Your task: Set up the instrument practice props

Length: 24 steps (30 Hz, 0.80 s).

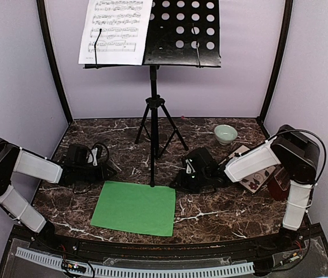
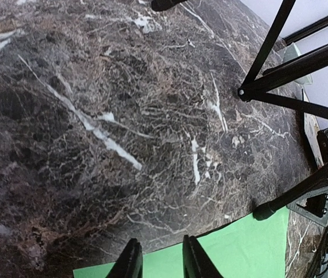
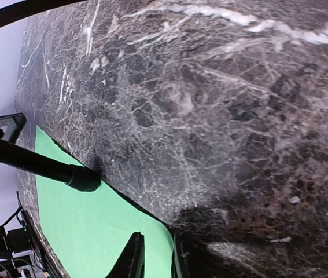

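The black perforated music stand (image 1: 181, 32) stands on tripod legs at mid table, with the white music sheet (image 1: 114, 29) on the left half of its desk. The green mat (image 1: 135, 208) lies flat at the front centre, and one tripod foot (image 3: 80, 176) rests on its far edge. My left gripper (image 1: 110, 169) is low at the mat's far left corner, fingers apart over its edge (image 2: 158, 246). My right gripper (image 1: 178, 180) is low at the far right corner, fingers slightly apart astride the edge (image 3: 158, 240). The reddish-brown metronome (image 1: 276, 186) is partly hidden behind my right arm.
A square floral plate (image 1: 255, 179) lies under my right forearm. A small pale-green bowl (image 1: 225, 134) sits at the back right. Tripod legs (image 2: 294, 92) spread over the middle of the marble table (image 1: 210, 202). Purple walls close in the back and sides.
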{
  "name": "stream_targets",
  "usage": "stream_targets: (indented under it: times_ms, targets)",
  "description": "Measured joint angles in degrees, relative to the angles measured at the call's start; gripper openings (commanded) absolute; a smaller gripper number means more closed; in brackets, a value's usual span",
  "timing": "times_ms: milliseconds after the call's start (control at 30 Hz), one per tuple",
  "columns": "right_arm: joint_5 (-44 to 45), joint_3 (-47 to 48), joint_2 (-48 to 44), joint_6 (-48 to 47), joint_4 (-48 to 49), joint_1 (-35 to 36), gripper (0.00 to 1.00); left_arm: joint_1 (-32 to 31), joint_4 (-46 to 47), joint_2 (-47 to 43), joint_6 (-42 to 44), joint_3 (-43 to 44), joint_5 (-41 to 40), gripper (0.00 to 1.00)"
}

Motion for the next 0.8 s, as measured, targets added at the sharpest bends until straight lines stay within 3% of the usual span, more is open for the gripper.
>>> stream_targets:
  times_ms: [167, 367, 800]
  targets:
    - [-0.74, 0.13, 0.74, 1.03, 0.81, 0.00, 0.00, -0.44, 0.87, 1.95, -1.20, -1.01, 0.20, 0.25]
    - [-0.96, -0.04, 0.85, 0.81, 0.76, -0.04, 0.00, -0.68, 1.84, 1.68, -1.42, -1.60, 0.13, 0.29]
    - [-5.38, -7.82, -5.79, -3.21, -0.79, 0.31, 0.00, -0.70, 0.74, -8.79, 0.52, -2.73, -1.79, 0.36]
